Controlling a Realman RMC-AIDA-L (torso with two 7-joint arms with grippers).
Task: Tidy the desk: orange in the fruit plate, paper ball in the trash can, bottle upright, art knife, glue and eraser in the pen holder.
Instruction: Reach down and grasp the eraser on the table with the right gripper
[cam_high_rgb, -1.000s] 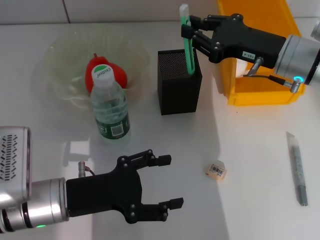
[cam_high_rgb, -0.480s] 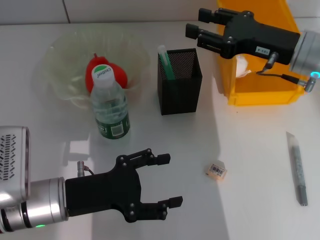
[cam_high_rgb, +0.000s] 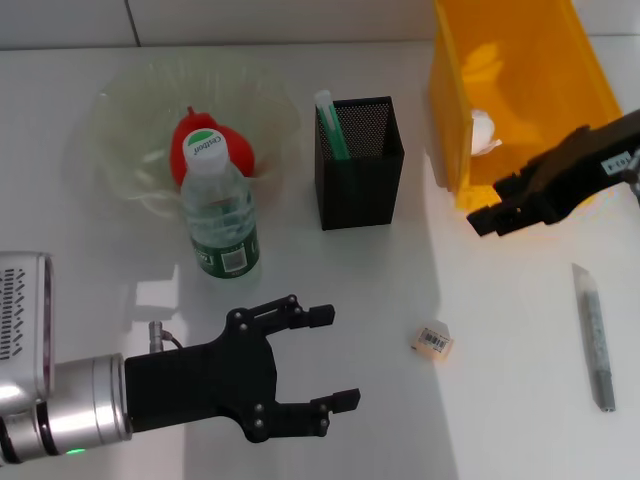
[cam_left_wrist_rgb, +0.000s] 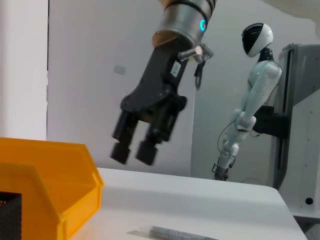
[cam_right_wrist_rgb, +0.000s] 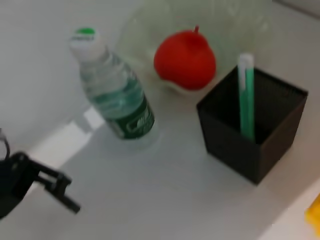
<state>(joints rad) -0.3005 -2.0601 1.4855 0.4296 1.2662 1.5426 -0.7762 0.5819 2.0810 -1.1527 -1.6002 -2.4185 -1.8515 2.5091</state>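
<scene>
The orange (cam_high_rgb: 232, 150) lies in the fruit plate (cam_high_rgb: 120, 110). The bottle (cam_high_rgb: 220, 215) stands upright in front of the plate. A green glue stick (cam_high_rgb: 330, 125) stands in the pen holder (cam_high_rgb: 358, 185). The paper ball (cam_high_rgb: 483, 130) lies in the trash can (cam_high_rgb: 520, 60). The eraser (cam_high_rgb: 433, 341) and the grey art knife (cam_high_rgb: 595, 335) lie on the desk (cam_high_rgb: 400, 420). My right gripper (cam_high_rgb: 492, 205) is open and empty, in the air by the trash can's near edge. My left gripper (cam_high_rgb: 325, 360) is open and empty, low at the near left.
The right wrist view shows the bottle (cam_right_wrist_rgb: 117, 100), orange (cam_right_wrist_rgb: 185, 60), pen holder (cam_right_wrist_rgb: 260, 145) with the glue (cam_right_wrist_rgb: 246, 95), and left fingers (cam_right_wrist_rgb: 55, 185). The left wrist view shows the right gripper (cam_left_wrist_rgb: 132, 152) above the trash can (cam_left_wrist_rgb: 45, 175) and the knife (cam_left_wrist_rgb: 175, 232).
My right gripper let go of the glue stick into the pen holder, then moved right and nearer, past the trash can's front. The left arm has hardly moved.
</scene>
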